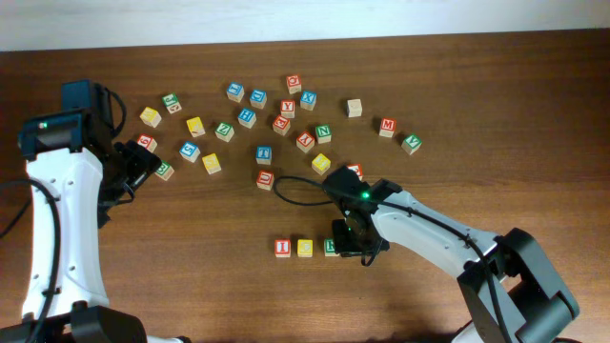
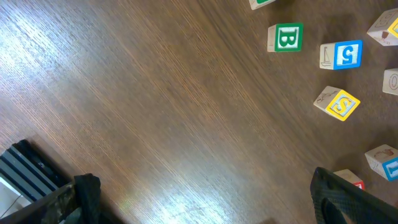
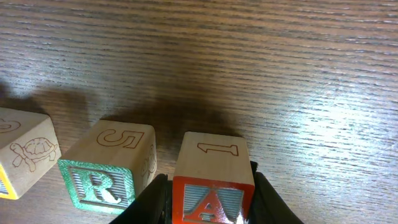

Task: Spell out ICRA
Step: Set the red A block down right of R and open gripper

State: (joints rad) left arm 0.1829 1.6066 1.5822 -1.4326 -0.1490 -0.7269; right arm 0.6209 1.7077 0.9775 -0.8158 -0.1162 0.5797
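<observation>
The red-faced wooden A cube (image 3: 210, 165) is being gripped by the right gripper (image 3: 209, 202), just right of the green-faced R cube (image 3: 109, 171); the left gripper (image 2: 208, 202) is being held open

Right tool (image 3: 210, 200) clamped on A cube (image 3: 211, 158); left tool (image 2: 205, 199) spread wide
</observation>
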